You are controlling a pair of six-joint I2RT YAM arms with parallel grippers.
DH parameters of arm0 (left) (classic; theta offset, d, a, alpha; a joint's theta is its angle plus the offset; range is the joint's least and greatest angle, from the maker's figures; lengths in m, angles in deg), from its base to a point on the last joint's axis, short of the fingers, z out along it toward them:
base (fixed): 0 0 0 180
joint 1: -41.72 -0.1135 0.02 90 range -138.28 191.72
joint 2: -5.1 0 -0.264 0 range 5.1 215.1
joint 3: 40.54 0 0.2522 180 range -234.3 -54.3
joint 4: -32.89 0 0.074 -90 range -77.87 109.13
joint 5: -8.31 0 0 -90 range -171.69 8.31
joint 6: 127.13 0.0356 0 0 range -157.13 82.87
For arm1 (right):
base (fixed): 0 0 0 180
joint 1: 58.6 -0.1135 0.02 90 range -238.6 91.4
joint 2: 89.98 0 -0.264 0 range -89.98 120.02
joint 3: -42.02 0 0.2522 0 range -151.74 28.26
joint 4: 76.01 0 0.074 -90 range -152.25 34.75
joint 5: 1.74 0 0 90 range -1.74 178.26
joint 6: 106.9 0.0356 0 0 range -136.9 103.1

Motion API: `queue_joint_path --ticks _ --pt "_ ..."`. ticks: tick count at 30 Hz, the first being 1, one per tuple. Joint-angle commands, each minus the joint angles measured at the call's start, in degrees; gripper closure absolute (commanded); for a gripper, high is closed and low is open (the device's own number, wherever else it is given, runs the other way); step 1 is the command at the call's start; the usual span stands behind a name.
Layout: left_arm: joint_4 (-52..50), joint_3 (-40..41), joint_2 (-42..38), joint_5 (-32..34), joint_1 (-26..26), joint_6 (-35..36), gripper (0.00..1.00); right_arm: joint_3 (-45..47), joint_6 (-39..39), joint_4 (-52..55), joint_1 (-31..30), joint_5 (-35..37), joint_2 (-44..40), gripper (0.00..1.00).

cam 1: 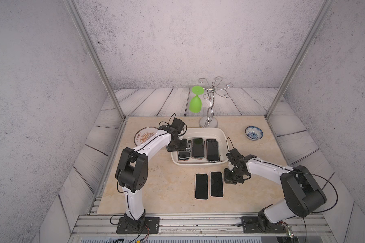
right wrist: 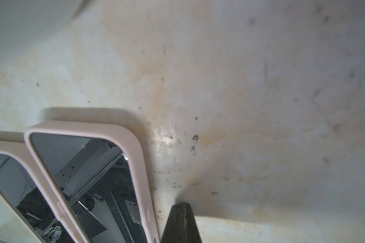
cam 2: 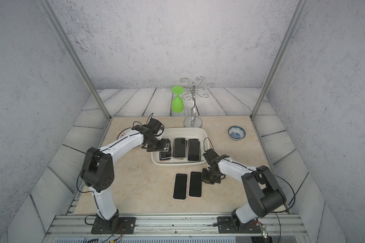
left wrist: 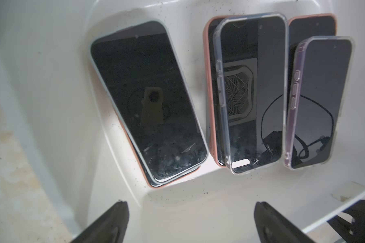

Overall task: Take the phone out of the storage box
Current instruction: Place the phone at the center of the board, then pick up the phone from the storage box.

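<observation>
Storage box (cam 1: 211, 132), white and shallow, sits at the centre of both top views and holds three stacks of dark-screened phones. My left gripper (cam 1: 183, 146) hangs over the box's left end, jaws wide apart and empty, above the leftmost phone (left wrist: 148, 101). To lift it well, I judge I should straddle its long edges, lower only past the top phone, then close gently so the peach-cased phone (left wrist: 154, 185) beneath is not dragged along. My right gripper (cam 1: 232, 178) is closed on nothing, just right of two pink-cased phones (cam 1: 216, 184) lying on the table (cam 1: 156, 189) below the box. No brand is legible. The orange-patterned plate (cam 1: 142, 136) bears characters too small to read.
</observation>
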Motion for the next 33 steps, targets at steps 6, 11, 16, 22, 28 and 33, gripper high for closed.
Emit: queue_joint_path --ticks 6,11,16,22,28,33 --pt "-1.61 -4.05 5.14 3.35 0.67 -0.71 0.00 1.34 -4.67 -4.35 -4.77 -6.49 0.77 1.00" --pt "-3.50 -6.61 7.79 5.01 0.96 -1.11 0.00 1.40 -4.97 -3.68 -5.13 -5.62 -0.23 0.98" --pt "-5.29 -7.29 7.93 8.32 0.95 -1.60 0.01 2.96 -4.93 -0.93 -5.05 -2.33 -4.42 0.91" --pt "-7.62 -9.88 9.17 11.97 0.95 -1.77 0.02 2.84 -5.18 5.04 -4.53 1.69 -11.27 0.67" --pt "-10.91 -16.41 15.26 13.36 0.95 0.09 0.02 -1.75 -7.53 11.57 -4.52 0.73 -18.30 0.55" --pt "-12.54 -20.71 20.45 13.67 0.93 -0.09 0.02 -8.14 -11.10 13.73 -4.49 -0.74 -19.00 0.49"
